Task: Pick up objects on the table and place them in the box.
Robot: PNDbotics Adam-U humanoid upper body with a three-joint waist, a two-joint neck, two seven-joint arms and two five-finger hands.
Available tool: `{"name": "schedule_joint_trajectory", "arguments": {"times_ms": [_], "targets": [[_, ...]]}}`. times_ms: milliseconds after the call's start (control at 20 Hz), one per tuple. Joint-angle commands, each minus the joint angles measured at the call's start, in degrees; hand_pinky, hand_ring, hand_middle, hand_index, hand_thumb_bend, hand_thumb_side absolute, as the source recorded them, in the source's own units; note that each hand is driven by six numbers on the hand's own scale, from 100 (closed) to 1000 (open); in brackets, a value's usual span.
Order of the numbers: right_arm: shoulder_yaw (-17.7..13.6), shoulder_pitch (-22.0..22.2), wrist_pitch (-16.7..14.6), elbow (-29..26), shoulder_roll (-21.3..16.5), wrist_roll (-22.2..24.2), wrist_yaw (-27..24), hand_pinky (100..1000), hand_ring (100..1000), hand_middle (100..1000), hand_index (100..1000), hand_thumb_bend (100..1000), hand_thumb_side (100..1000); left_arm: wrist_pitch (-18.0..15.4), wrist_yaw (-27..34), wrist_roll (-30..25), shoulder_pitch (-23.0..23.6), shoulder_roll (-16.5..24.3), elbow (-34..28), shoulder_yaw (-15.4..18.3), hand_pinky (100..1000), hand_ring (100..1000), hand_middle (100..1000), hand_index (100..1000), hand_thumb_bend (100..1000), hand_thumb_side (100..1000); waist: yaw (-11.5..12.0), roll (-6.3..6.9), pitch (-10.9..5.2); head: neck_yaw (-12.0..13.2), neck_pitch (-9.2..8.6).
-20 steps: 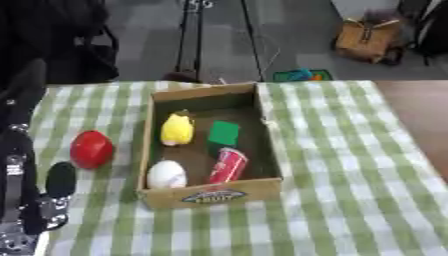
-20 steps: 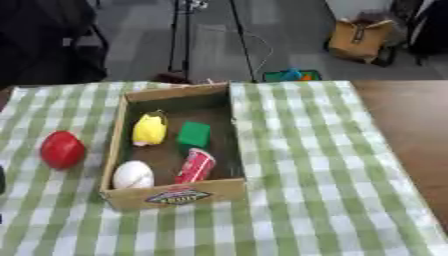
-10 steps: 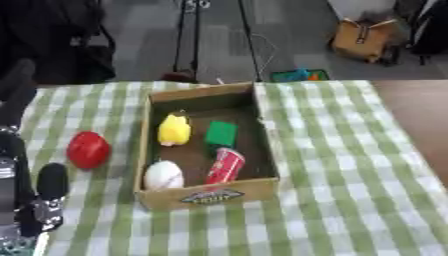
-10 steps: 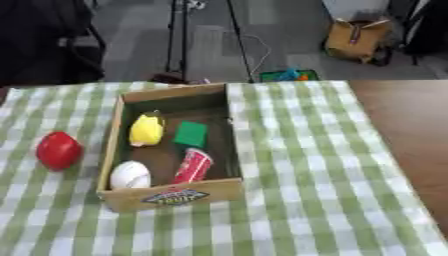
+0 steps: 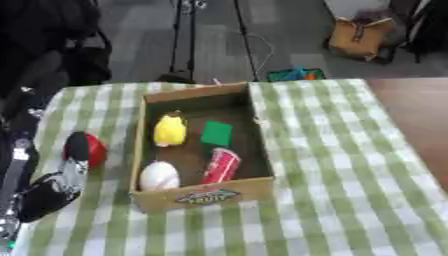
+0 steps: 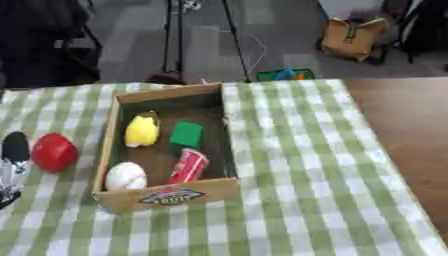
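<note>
With yellow, green, white and red-can items already in the box [image 6: 164, 197], the last one, a red ball [image 6: 54, 152], lies just left of it, the left hand [image 5: 48, 192] close beside, its grip unclear, seemingly approaching to grasp.

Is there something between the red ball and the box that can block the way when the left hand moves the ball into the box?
Nothing lies on the cloth between the red ball and the box. Only the box's own left wall stands there, so the ball would have to go over it. The left hand is just beside the ball.
</note>
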Motion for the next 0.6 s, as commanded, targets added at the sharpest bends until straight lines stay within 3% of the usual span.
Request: {"name": "schedule_joint_trajectory", "arguments": {"times_ms": [50,200,250,300,600], "targets": [[-0.07,-0.19,0.23,-1.35,-1.06,0.0,0.29,632,663,521,643,100,343,2.4,-1.97,-8.4,-1.72,4.46,-1.13,0.25,1000,1000,1000,1000,100,892,-0.1,0.02,-1.53,-0.31,0.44],[0.04,-0.05,0.42,-1.35,-1.08,0.02,0.29,633,663,521,642,100,343,3.75,-1.62,-13.31,-3.54,6.9,-1.13,0.13,1000,1000,1000,1000,100,858,-0.08,0.05,-1.81,-0.55,0.83],[0.07,-0.02,0.46,-1.35,-1.1,0.03,0.3,634,663,520,642,100,344,4.15,-1.03,-13.66,-4.14,7.79,-1.13,0.15,1000,991,991,1000,100,799,-0.1,0.06,-1.89,-0.6,0.97],[0.09,-0.01,0.48,-1.35,-1.11,0.05,0.3,634,663,520,642,100,344,4.56,-0.31,-13.51,-4.47,8.56,-1.13,0.17,1000,997,993,1000,100,796,-0.13,0.06,-1.94,-0.61,1.06],[0.11,0.13,0.55,-1.35,-1.24,0.04,0.41,638,665,521,642,100,345,8.49,2.67,-15.32,-3.25,13.31,-1.13,-0.63,1000,1000,1000,1000,100,871,-0.38,0.25,-2.09,-0.76,1.46]]}}
